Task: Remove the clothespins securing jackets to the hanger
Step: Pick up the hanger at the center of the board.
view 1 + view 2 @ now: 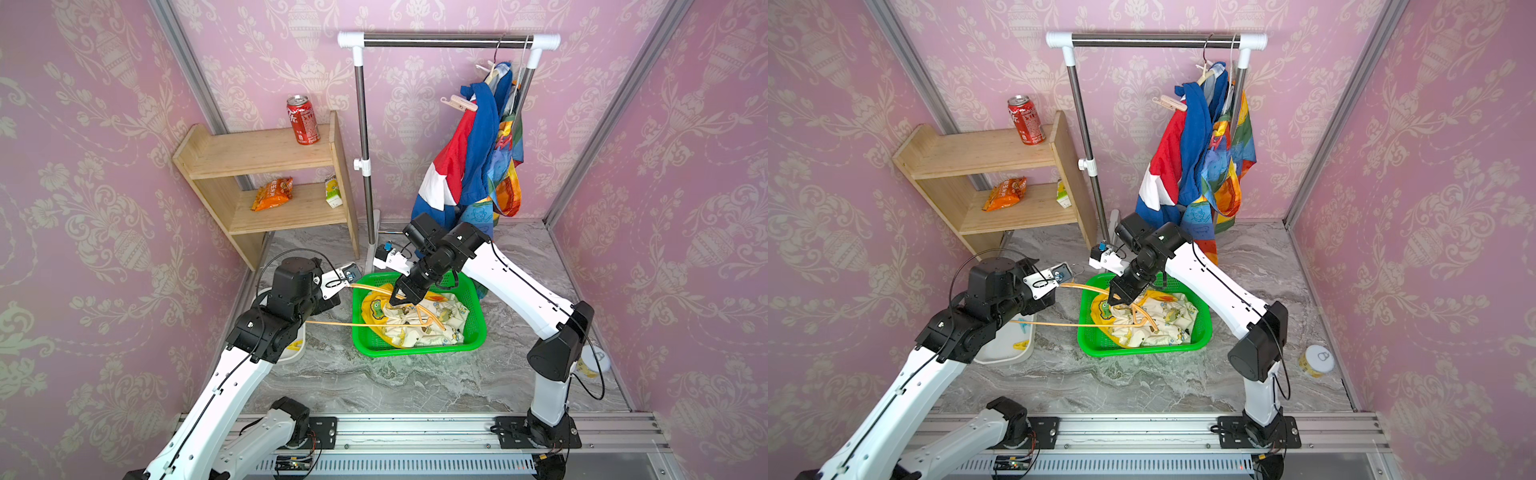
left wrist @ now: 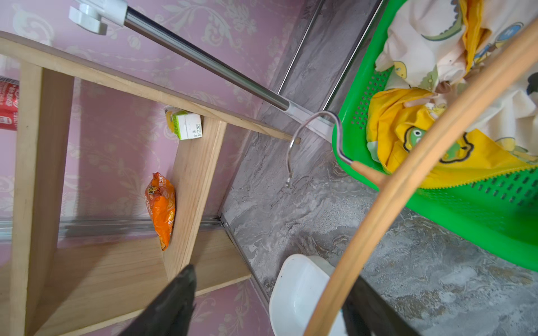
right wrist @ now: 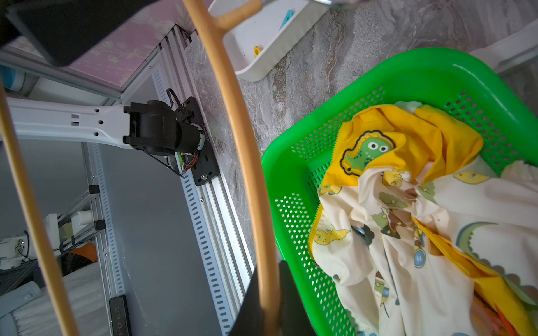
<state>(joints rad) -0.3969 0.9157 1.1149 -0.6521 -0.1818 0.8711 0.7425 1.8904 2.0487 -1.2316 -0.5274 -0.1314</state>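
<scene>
right gripper (image 3: 270, 291) pinched on bare wooden hanger (image 3: 247, 145); left gripper (image 2: 273, 276) spread wide astride it. pale pink clothespin (image 1: 461, 104) clipped on blue-red-white jacket (image 1: 478, 145) at rack (image 1: 449, 40): light, springy, likely slick; squeeze tail ends.

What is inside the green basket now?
The basket holds a crumpled yellow jacket with dinosaur print. A wooden hanger crosses over it. The jacket covers the basket floor, so anything beneath it cannot be seen.
</scene>
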